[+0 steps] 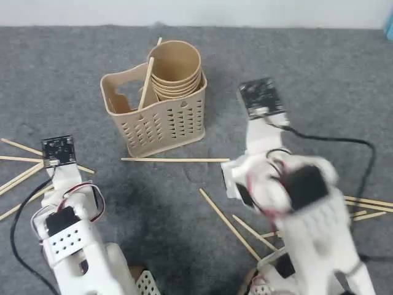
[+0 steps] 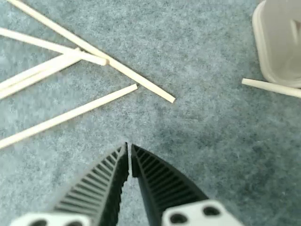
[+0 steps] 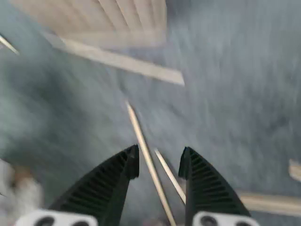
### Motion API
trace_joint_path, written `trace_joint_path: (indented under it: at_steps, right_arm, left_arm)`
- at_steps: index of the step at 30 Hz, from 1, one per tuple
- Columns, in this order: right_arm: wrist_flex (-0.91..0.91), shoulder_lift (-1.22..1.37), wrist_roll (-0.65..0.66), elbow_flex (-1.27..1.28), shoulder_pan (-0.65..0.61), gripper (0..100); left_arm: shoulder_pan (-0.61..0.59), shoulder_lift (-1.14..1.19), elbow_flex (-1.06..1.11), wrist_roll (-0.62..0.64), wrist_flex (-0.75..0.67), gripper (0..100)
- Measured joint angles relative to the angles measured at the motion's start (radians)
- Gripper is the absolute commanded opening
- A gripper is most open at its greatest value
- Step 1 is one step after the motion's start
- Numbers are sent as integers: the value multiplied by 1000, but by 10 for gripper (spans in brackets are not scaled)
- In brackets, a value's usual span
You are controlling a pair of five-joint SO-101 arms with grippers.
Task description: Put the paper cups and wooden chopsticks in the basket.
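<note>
Grey felt counter (image 1: 307, 80) carries a beige slotted basket (image 1: 166, 126) far centre, holding stacked tan cups (image 1: 175, 64). Pale wooden chopsticks (image 1: 175, 160) lie scattered left, right and just near it. Left pincer (image 2: 129, 150) is closed and empty, right pincer (image 3: 159, 162) narrowly parted and empty.

Grey, fuzzy mat (image 1: 319, 74) covers the table from near edge to far. Pale strip (image 1: 184, 11) runs along the far edge, beyond the mat. Small blue object (image 1: 389, 26) at the far right corner, cut off; kind unclear. At the near edge, left of centre: white perforated piece (image 1: 147, 284), with a brown bit (image 1: 133, 271) just beside it.
</note>
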Motion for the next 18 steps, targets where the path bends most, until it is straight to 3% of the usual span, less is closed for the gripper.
trace_joint_path:
  at_steps: [4, 8, 12, 18]
  right_arm:
    - [-207, 0, 163, 379, 75, 154]
    - [-466, -2, 233, 657, 173, 154]
    - [-658, -2, 247, 772, 258, 154]
    - [-766, -2, 250, 870, 278, 154]
  left_arm:
    - [-75, 0, -34, 31, 0, 13]
    - [-161, 0, -100, 38, 5, 13]
    - [-230, 0, -196, 40, 32, 13]
    - [-279, 0, -315, 40, 38, 13]
